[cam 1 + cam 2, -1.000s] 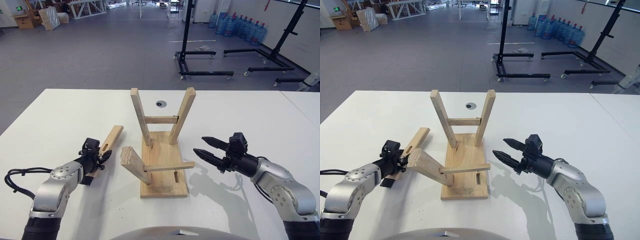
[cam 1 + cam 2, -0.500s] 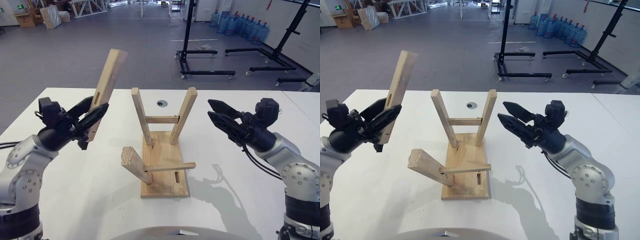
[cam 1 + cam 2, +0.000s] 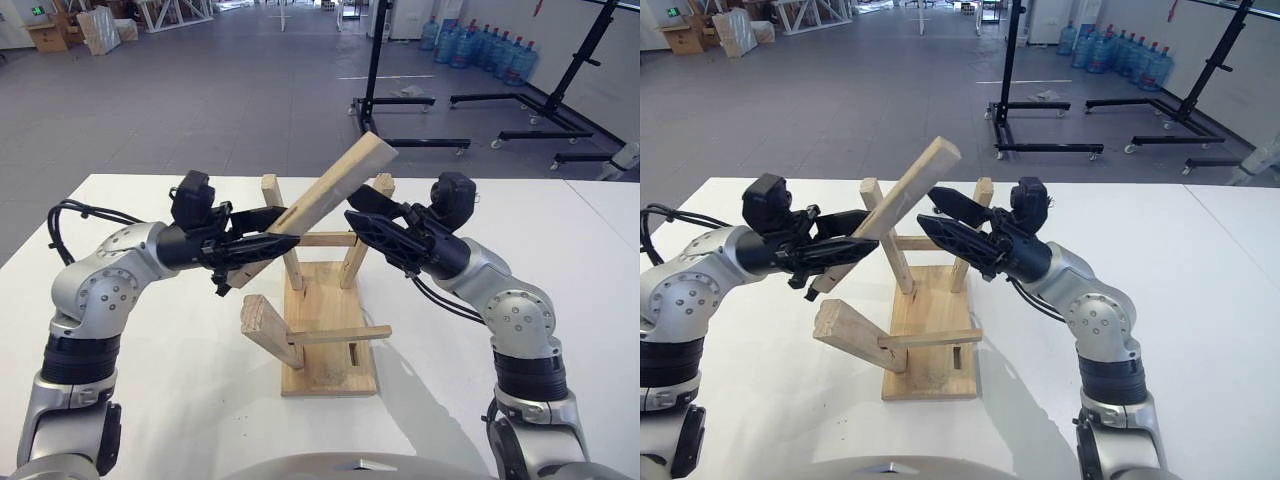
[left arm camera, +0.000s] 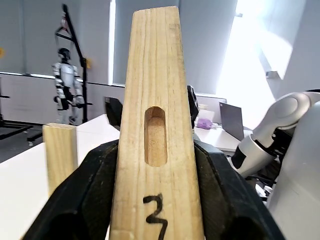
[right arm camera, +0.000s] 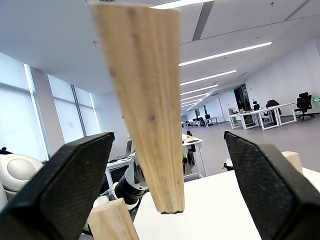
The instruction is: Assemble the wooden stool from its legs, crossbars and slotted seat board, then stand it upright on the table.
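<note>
The left gripper (image 3: 272, 230) is closed on a loose, light wooden stool leg (image 3: 340, 180), and its two black fingers (image 4: 97, 172) press the narrow sides of this piece near its lower end. In the left wrist view the gripped leg shows an oval slot (image 4: 155, 135) on the face toward the camera, with a handwritten mark below it. The leg is lifted above the table and is tilted, with the free end high and pointing toward the robot's right. The left arm is bent at the elbow, and the forearm goes almost level from the left side toward the middle.

The right gripper (image 3: 927, 204) is widely open. Its pointed black fingers (image 5: 75, 180) aim at the raised leg from the other side. In the right wrist view the leg stands between them, with a gap on both sides. The right arm is also bent at the elbow, and its forearm reaches inward above the table.

Under both grippers, the flat rectangular slotted seat board (image 3: 335, 310) lies on the white table (image 3: 170, 390). Two upright wooden legs (image 3: 291, 268) stand at its far end, joined by a short wooden crossbar (image 3: 325, 239). At the near end a third leg (image 3: 262, 322) leans to the left, with a thin crossbar (image 3: 345, 334) sticking out of it over the board.

Behind the table there are black metal frames on wheels (image 3: 410, 100) on a grey floor.
</note>
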Available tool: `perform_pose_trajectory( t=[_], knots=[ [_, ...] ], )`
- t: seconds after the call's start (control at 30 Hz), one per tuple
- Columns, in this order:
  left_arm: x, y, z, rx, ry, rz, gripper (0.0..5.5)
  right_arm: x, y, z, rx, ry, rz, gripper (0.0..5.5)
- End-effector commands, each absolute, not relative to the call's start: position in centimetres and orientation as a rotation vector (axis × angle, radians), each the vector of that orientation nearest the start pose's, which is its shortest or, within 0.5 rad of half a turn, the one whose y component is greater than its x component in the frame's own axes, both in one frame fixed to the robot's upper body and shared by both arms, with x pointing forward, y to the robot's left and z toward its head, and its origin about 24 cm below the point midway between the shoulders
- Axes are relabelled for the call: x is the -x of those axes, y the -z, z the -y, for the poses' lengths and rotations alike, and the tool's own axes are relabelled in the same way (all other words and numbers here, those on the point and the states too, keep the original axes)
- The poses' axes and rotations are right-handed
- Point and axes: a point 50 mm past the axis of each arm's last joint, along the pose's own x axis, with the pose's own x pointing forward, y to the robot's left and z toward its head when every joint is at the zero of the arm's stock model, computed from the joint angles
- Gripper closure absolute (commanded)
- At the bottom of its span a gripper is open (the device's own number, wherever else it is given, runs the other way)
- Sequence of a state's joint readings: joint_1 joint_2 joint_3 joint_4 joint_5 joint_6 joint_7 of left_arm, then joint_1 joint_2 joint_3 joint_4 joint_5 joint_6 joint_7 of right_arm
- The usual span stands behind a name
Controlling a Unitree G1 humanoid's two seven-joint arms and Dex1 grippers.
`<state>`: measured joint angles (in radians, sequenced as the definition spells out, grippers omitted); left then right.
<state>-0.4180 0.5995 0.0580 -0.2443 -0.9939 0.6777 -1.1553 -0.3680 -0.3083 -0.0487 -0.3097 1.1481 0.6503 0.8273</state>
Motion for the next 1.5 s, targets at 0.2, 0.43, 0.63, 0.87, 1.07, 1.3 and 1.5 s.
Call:
perform_pose_trajectory(
  t=[0.2, 0.43, 0.63, 0.87, 1.07, 1.3, 1.5],
  knots=[
    [-25.6, -18.7, -14.9, 0.285, 1.589, 0.045, 3.44, -24.7, -19.7, 9.9, -0.667, -1.512, 0.236, 1.59],
    [-25.6, -18.4, -14.8, 0.269, 1.582, 0.034, 3.44, -24.8, -19.4, 9.4, -0.674, -1.522, 0.207, 2.93],
    [-25.8, -18.3, -14.9, 0.235, 1.566, 0.040, 3.44, -24.9, -19.4, 9.5, -0.668, -1.515, 0.210, 3.31],
    [-26.3, -17.8, -15.2, 0.198, 1.484, 0.035, 2.80, -25.2, -19.5, 9.9, -0.484, -1.420, 0.347, 3.43],
    [-26.3, -17.8, -16.4, 0.202, 1.425, 0.042, 1.88, -25.1, -19.3, 12.1, -0.379, -1.426, 0.378, 3.44],
    [-25.2, -18.3, -19.6, 0.241, 1.285, 0.110, 0.79, -24.4, -19.5, 18.8, -0.254, -1.394, 0.275, 3.45],
    [-24.3, -18.8, -21.1, 0.283, 1.210, 0.139, 0.23, -22.3, -17.4, 22.6, -0.297, -1.371, 0.106, 3.45]
  ],
)
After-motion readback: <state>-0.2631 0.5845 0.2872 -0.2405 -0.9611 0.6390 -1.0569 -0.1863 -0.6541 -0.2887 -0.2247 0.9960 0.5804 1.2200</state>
